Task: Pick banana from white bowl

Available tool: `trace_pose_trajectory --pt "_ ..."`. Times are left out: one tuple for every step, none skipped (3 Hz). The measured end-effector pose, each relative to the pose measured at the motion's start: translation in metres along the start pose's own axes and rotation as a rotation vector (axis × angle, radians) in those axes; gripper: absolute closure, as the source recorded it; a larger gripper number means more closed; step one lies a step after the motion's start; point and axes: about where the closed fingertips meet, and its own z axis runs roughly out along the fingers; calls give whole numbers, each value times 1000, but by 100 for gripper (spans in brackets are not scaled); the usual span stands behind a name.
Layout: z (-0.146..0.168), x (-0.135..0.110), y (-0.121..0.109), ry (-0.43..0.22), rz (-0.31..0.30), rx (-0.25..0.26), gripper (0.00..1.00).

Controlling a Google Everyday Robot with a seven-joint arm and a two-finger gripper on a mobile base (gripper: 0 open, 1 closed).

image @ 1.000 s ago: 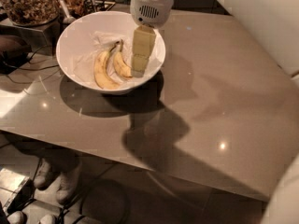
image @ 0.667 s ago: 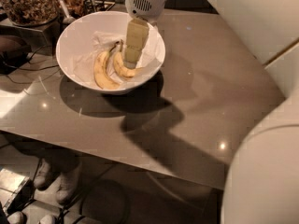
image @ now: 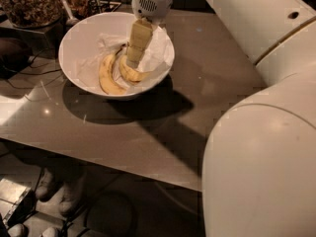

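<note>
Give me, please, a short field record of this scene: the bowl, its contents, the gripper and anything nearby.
bowl: white bowl on the table, toward its far left
contents: banana on the right, fuller banana beside it on the left
gripper: gripper inside the bowl, pointing down at the banana; contact cannot be told
nearby: clear container of brown bits behind the bowl, to the left

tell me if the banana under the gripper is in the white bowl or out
In. The banana lies at the bottom of the white bowl, the gripper right over it.
</note>
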Motion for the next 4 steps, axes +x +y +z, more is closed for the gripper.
trace_pose_trajectory --pt "14 -7 0 -7 5 -45 18" --pt "31 -8 3 -3 20 -94 26" --pt "44 -9 4 6 34 -126 31" --pt "55 -2 1 16 84 -153 35"
